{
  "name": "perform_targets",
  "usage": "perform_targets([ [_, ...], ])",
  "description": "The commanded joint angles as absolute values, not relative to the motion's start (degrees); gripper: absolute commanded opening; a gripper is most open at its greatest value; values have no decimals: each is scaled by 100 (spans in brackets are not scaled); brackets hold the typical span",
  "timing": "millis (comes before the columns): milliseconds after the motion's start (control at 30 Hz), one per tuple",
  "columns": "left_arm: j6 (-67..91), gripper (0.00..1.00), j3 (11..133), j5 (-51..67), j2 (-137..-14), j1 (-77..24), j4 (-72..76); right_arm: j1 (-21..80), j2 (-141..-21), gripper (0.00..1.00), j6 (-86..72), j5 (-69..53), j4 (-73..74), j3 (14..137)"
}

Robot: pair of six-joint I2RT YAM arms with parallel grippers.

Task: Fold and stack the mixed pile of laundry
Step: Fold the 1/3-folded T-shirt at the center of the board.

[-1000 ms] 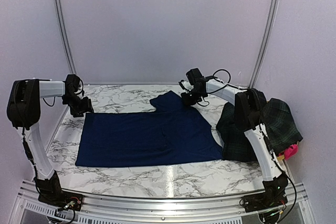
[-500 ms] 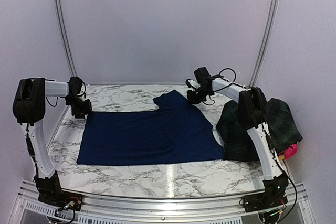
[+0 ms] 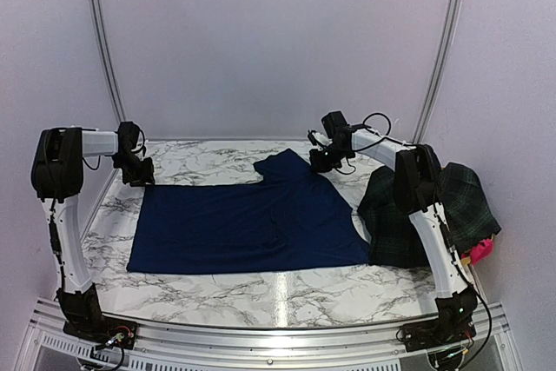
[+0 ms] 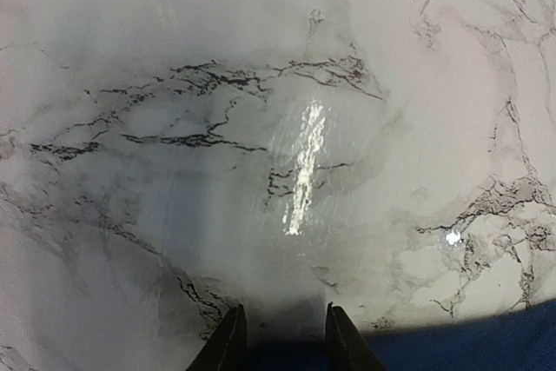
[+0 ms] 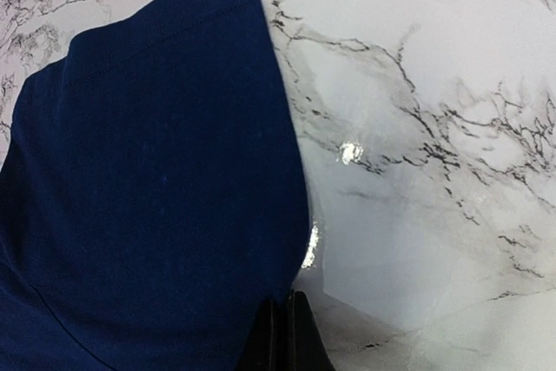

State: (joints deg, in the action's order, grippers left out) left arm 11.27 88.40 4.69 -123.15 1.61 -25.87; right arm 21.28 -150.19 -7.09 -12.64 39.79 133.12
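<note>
Top view: navy-blue cloth [image 3: 243, 228] spread flat across the middle of the marble table [image 3: 261, 288], long side running left to right, with one sleeve-like flap projecting toward the far side, right of centre. Left gripper [image 3: 139, 173] low over the far left corner of the cloth. In the left wrist view, fingers [image 4: 228, 341] parted with a plain gap, dark blue fabric at the base of that gap and along the near right edge, bare veined marble beyond; claw released, not clenched on the fabric. Right gripper [image 3: 318, 162] at the far right edge of the projecting flap. In the right wrist view, fingers pressed together with no gap, meeting exactly on the hem of the flap; claw clenched, grasping the edge of the cloth, with blue fabric to the left and bare marble to the right. Dark green-and-navy plaid garment [image 3: 469, 202] heaped on the right side of the table, partly hidden behind the right arm, abutting the right edge of the navy-blue cloth. Small pink piece [image 3: 482, 249] at the near right foot of the plaid heap, just beside the right arm. Both arms reaching toward the far side, well apart.
</note>
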Motion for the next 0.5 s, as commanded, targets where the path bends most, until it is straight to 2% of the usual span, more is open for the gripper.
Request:
perform_targets([
  [0,1096,30,8837,732,-12520,176,-2760,2056,-15022,0,-791,-1257,4175,13162],
  [333,1131,0,8872,727,-12571,177,-2760,2039,-15020,0,-869,-1327,4123,13180],
  [467,1150,0,9068,700,-12652,176,-2760,2039,-14991,0,-895,-1327,4125,13187],
])
